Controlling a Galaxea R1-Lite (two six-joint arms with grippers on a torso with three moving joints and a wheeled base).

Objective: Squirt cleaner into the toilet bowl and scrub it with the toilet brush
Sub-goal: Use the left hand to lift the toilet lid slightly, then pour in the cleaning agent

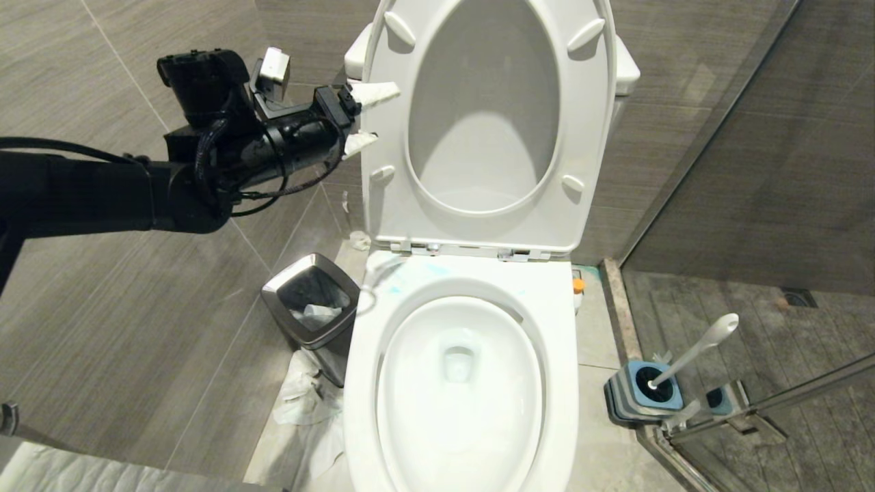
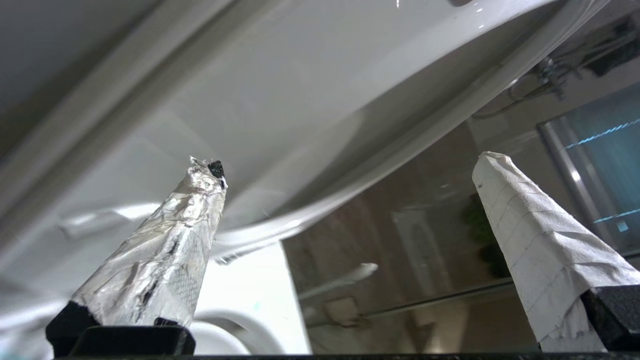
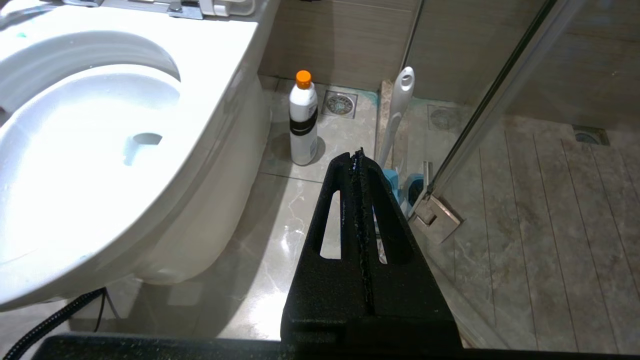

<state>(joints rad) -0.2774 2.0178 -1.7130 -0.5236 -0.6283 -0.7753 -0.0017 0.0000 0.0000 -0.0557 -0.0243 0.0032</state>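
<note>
Jaws spread wide and holding nothing are seen on the left gripper (image 1: 369, 116), raised beside the left edge of the upturned seat and lid (image 1: 383, 137) of the toilet bowl (image 1: 567, 355), its two fingers (image 2: 165, 250) wrapped in crumpled white paper. Jaws pressed flat together, with nothing between them, are shown on the right gripper (image 3: 359, 155), which is held low at the right of the toilet bowl, above the tiled floor (image 3: 280, 250). Faint light blue-teal smears of the cleaner (image 1: 410, 281) are visible on the back of the bowl's rim, just below the seat hinges. The toilet brush (image 1: 690, 359) is left standing in its blue-and-grey holder (image 1: 642, 396) on the floor to the right of the toilet bowl, its pale handle leaning toward the glass shower door (image 3: 490, 100), apart from both grippers. A white bottle with an orange cap (image 3: 303, 120) is stood on the floor close against the right side of the toilet bowl, between it and the brush. A chrome-rimmed black trash bin (image 1: 311, 307) is placed on the left of the toilet bowl, with crumpled white paper (image 1: 307, 403) lying on the floor beside it.
</note>
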